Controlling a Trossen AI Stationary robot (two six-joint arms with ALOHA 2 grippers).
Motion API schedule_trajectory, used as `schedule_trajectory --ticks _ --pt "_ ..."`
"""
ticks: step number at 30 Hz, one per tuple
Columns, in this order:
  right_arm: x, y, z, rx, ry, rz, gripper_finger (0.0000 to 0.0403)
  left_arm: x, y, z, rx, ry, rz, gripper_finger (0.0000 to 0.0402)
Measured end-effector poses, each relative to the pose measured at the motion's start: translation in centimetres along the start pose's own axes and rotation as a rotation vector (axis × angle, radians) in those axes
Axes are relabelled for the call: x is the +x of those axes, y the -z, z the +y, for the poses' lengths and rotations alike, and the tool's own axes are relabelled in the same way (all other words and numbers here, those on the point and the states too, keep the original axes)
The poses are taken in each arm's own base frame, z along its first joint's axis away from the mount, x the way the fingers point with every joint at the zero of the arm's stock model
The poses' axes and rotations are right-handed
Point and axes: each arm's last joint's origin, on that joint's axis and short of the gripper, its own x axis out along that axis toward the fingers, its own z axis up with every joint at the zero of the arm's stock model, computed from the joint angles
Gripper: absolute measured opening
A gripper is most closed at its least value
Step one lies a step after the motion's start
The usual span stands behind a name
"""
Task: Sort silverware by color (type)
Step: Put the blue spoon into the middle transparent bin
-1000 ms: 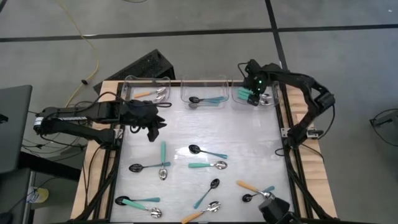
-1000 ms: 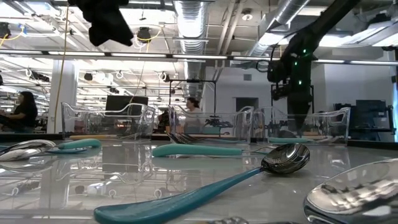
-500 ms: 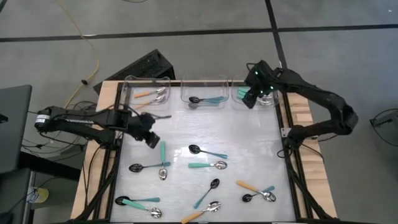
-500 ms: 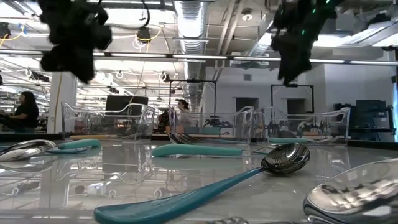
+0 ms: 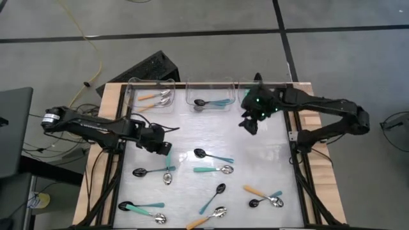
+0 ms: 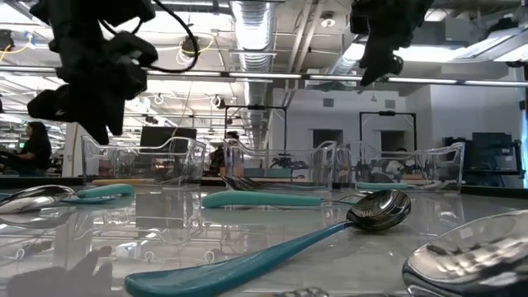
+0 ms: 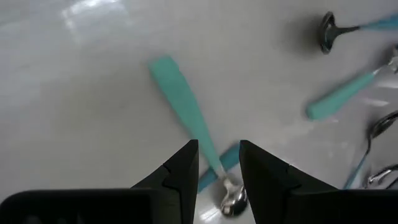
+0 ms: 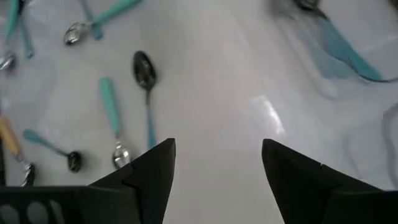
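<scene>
- Left gripper (image 5: pixel 160 146) hangs right over the upright teal-handled silver spoon (image 5: pixel 168 163) mid-table, fingers a little apart with nothing between them. Looks like the pick-up step to me.
- Right gripper (image 5: pixel 250 122) is partly open and empty, just in front of the right-hand clear bin (image 5: pixel 245 93).
- Loose spoons are still scattered over the table (image 5: pixel 268 160); a few already sit in the three bins at the back.
- Next move, I'd guess: drop straight down, straddle that slim handle, pinch.

Shiny metal spoons (image 5: pixel 213 156) with plastic handles; glossy tabletop (image 5: pixel 268 153).
</scene>
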Motion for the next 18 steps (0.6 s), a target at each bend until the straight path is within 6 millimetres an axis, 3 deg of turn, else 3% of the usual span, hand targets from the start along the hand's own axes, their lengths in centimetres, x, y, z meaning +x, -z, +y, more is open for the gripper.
schedule_trajectory --ticks 5,12,18 --pt "0.8 0.2 2.1 -0.060 -0.049 0.017 0.0264 1.6 0.5 -0.6 0.083 -0.017 0.056 0.0111" --pt "1.9 0.4 3.7 -0.152 -0.084 0.043 0.0264 2.6 3.0 -1.9 0.695 0.035 0.185 0.0154" --pt "2.3 0.4 3.7 -0.162 -0.078 0.056 0.0264 3.5 6.2 -1.5 0.925 -0.059 0.272 0.0195"
